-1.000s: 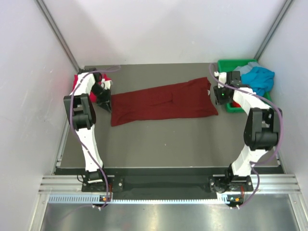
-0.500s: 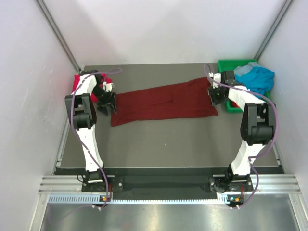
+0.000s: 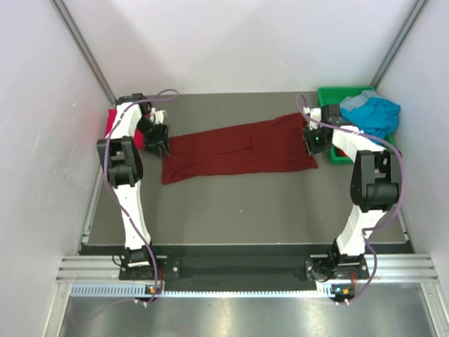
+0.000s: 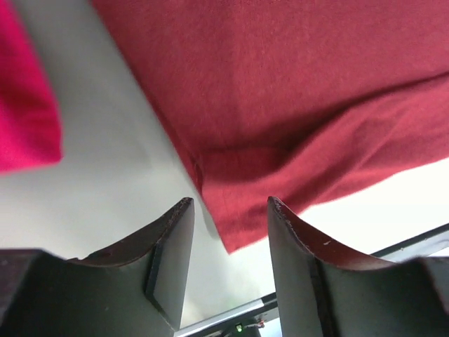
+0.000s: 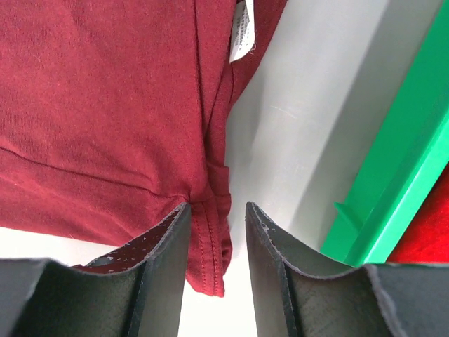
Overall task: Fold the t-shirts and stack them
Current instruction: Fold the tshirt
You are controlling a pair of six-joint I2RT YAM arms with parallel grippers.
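The dark maroon t-shirt [image 3: 238, 149] lies folded into a long strip across the back of the table. My left gripper [image 3: 163, 149] is open at its left end; in the left wrist view the shirt's corner [image 4: 242, 225] lies between the open fingers [image 4: 172, 253]. My right gripper [image 3: 311, 147] is open at its right end, with the hemmed edge [image 5: 214, 246] between the fingers. The crimson shirt [image 3: 112, 125] lies at the far left and also shows in the left wrist view [image 4: 24, 105]. The teal-blue shirt [image 3: 379, 112] lies in the bin.
A green plastic bin [image 3: 328, 95] stands at the back right, its wall [image 5: 407, 168] close to my right gripper. Something red [image 5: 428, 246] lies inside it. White walls close in on both sides and the back.
Both grippers shifted only slightly at the ends of the maroon shirt: the left opened, the right came down a little.
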